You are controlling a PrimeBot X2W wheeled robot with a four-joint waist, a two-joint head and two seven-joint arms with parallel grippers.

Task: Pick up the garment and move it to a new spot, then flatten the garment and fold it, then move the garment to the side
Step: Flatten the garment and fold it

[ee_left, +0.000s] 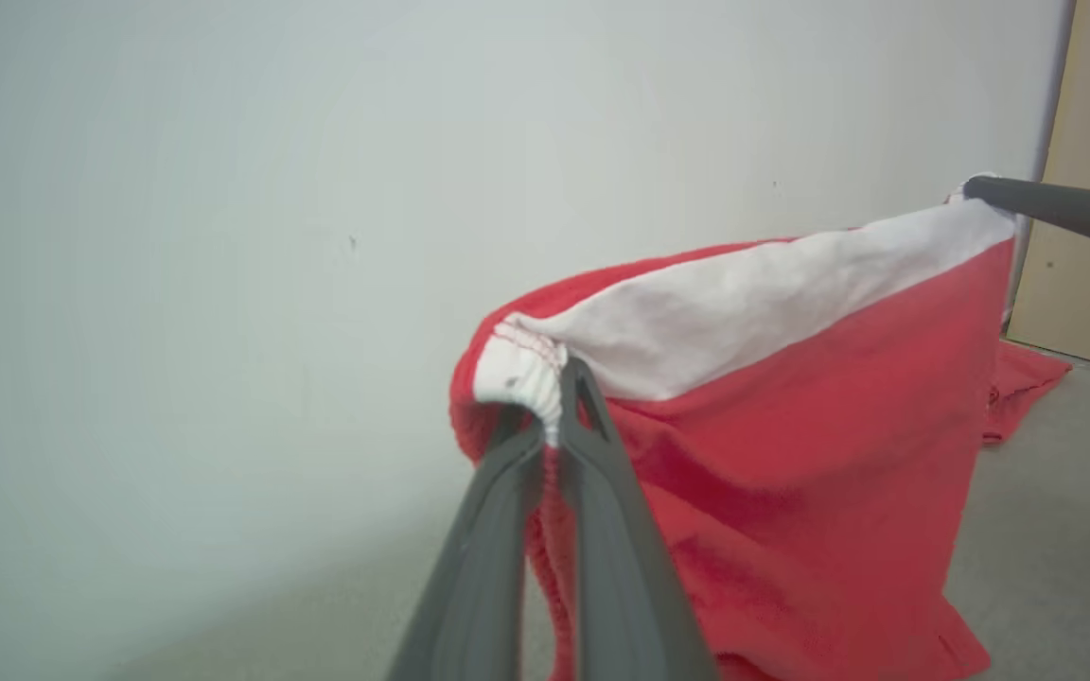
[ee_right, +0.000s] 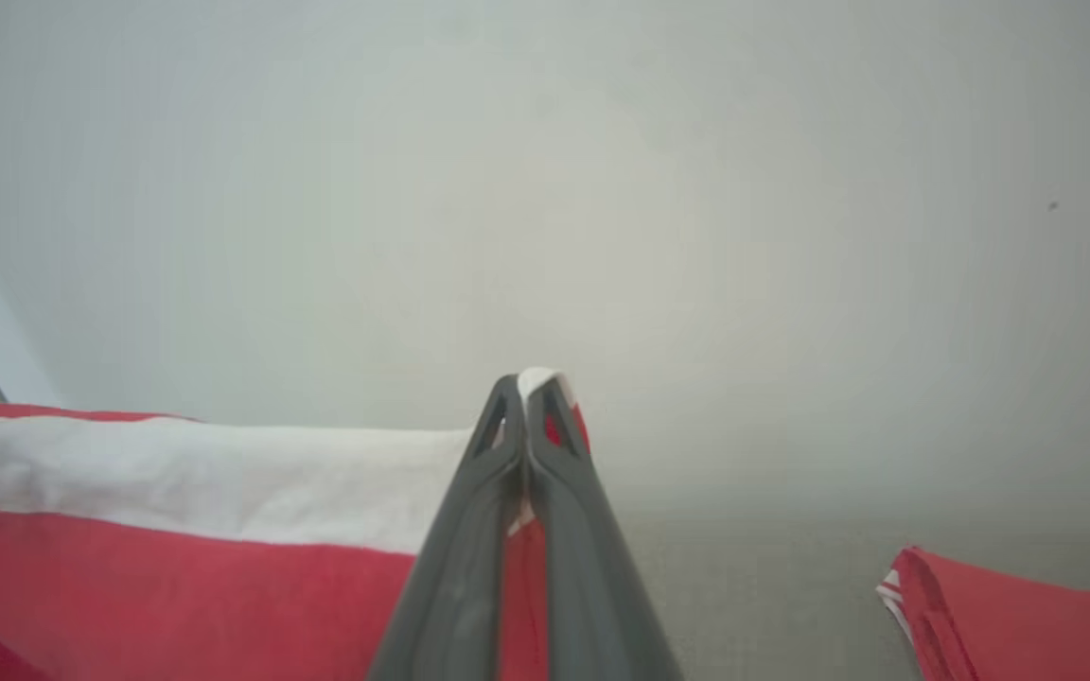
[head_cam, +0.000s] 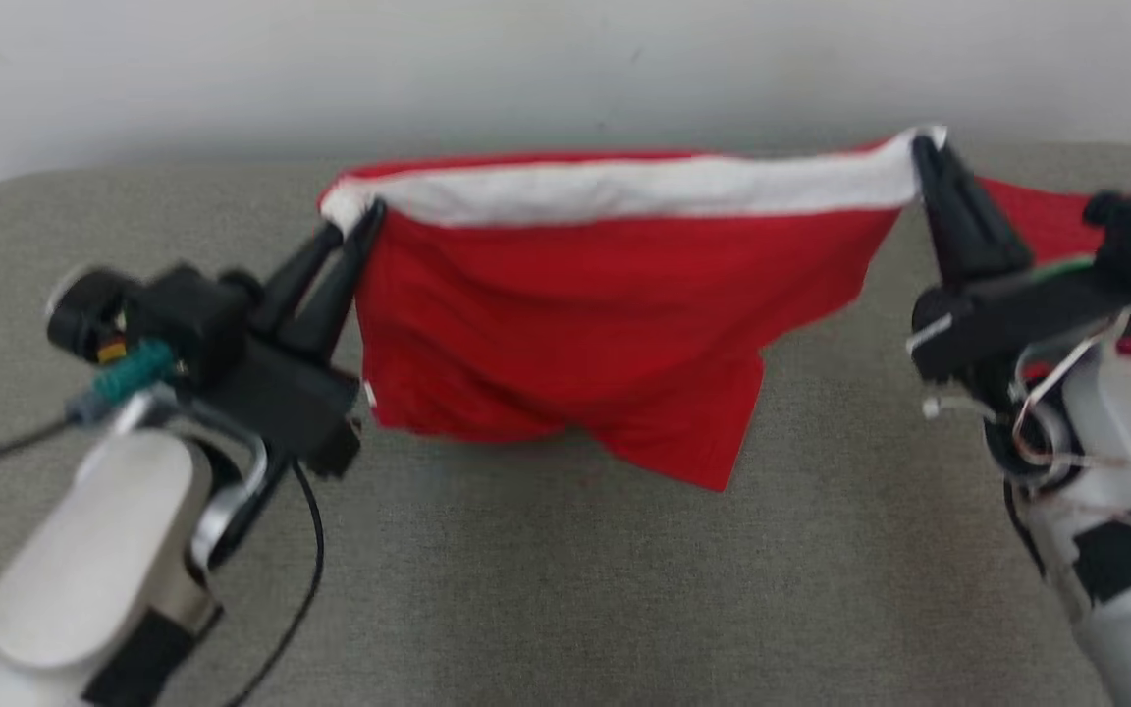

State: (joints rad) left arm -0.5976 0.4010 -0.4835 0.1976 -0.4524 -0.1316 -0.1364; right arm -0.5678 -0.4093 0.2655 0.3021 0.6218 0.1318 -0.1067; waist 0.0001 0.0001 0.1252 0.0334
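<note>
Head view: we hold the red garment above the grey worktop, its white band stretched between our left fingers and right fingers. Left wrist view: our left fingers are clamped on one band corner. Right wrist view: our right fingers are pinched shut on the other.

You have open room across the near side of the grey tabletop, in front of the garment that hangs like a curtain across the middle. The wall closes the far side, and more red cloth lies at the right end.
</note>
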